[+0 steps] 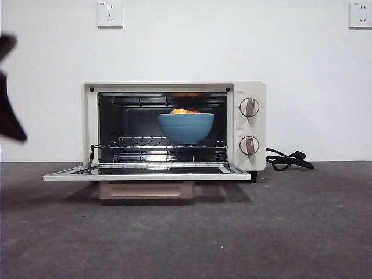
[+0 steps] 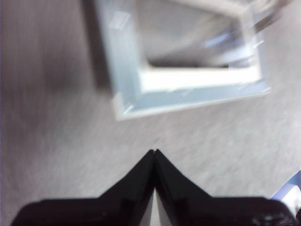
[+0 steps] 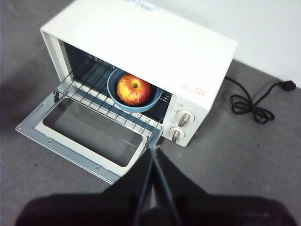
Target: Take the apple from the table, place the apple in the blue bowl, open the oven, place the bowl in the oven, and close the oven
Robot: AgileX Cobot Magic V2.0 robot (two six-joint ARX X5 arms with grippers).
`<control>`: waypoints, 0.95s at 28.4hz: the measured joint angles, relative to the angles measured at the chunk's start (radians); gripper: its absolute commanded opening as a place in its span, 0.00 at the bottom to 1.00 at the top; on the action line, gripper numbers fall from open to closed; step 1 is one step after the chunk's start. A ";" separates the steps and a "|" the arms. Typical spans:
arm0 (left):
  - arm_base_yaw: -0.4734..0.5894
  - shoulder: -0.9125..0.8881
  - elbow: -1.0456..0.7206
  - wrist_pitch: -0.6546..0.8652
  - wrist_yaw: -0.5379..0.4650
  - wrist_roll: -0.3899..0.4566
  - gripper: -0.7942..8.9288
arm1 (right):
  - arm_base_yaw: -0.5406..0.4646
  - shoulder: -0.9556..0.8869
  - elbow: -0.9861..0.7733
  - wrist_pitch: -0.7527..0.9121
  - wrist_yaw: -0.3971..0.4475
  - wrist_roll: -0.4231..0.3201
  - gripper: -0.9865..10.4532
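Apple (image 3: pixel 134 89) sits in the blue bowl (image 1: pixel 185 127) on the oven (image 3: pixel 155 47) rack w/ door (image 1: pixel 145 172) still down; both our hands (image 2: pixel 154 151) (image 3: pixel 154 149) are pinched together, empty, above the desk (image 1: pixel 290 226), so a clumsy upward push could shove the oven or slam the door.

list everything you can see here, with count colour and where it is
oven: 1, cream-white, middle of the table, door folded down open
blue bowl: 1, blue, on the wire rack inside the oven
apple: 1, red and yellow, in the blue bowl
knobs: 2, beige, on the oven's front panel
power cord: 1, black, on the table beside the oven
wall sockets: 2, white, on the wall
table: 1, dark grey
left pincer: 1, black, shut, empty, over the table near the door's corner
right pincer: 1, black, shut, empty, above the oven's front
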 measured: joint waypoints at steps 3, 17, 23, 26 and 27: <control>0.000 0.064 -0.035 0.035 0.001 -0.008 0.07 | 0.000 -0.144 -0.188 0.092 0.000 -0.001 0.08; -0.001 0.288 -0.040 0.254 0.102 -0.113 0.07 | -0.006 -0.565 -0.578 0.184 0.002 0.121 0.08; -0.001 0.319 -0.039 0.356 0.104 -0.226 0.07 | -0.006 -0.619 -0.578 0.188 0.004 0.171 0.08; 0.000 0.322 -0.038 0.381 0.109 -0.281 0.07 | -0.006 -0.626 -0.578 0.184 0.005 0.186 0.08; 0.000 0.323 -0.038 0.388 0.113 -0.291 0.07 | -0.006 -0.626 -0.578 0.179 0.009 0.188 0.08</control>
